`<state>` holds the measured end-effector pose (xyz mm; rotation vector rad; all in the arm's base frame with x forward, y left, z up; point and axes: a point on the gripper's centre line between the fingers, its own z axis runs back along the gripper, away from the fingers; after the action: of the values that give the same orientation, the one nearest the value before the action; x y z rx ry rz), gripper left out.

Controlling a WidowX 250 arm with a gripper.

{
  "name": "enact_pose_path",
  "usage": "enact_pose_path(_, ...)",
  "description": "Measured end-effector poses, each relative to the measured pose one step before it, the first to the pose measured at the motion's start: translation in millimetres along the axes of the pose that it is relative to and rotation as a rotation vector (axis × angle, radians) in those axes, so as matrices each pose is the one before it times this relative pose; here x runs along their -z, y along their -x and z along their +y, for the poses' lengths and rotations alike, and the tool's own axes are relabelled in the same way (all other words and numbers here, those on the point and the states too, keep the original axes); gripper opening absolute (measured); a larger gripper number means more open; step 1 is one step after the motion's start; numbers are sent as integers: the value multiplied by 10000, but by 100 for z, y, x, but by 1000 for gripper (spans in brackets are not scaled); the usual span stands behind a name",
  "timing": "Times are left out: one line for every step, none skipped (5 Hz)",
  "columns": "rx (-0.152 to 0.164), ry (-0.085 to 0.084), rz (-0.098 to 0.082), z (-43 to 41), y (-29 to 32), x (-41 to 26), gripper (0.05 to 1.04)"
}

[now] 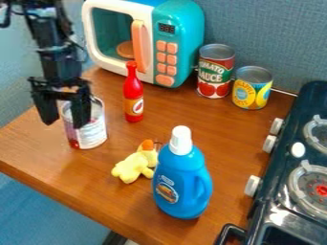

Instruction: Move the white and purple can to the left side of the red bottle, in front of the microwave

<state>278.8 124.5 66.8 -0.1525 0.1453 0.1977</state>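
My gripper (64,112) hangs at the left of the camera view, its two fingers spread apart and pointing down. One finger stands in front of a can (94,131) with a pale label, overlapping it in the view; whether they touch I cannot tell. The other finger is to the left of the can. Right of the can, a red bottle (133,95) stands upright. A yellow plush toy (133,166) lies beside an upright blue bottle with a white cap (181,184).
A teal and white toy microwave (179,45) stands at the back. A red tomato can (215,72) and a yellow can (252,88) are beside it. The dark stove (281,189) borders the wooden table (70,177) on the right.
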Motion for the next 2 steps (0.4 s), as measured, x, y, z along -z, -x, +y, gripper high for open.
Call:
enact_pose_path(-491, 46, 466, 765, -2166, 336, 1004)
enact_pose_path(-154, -366, 70, -82, -1396, -60, 1004)
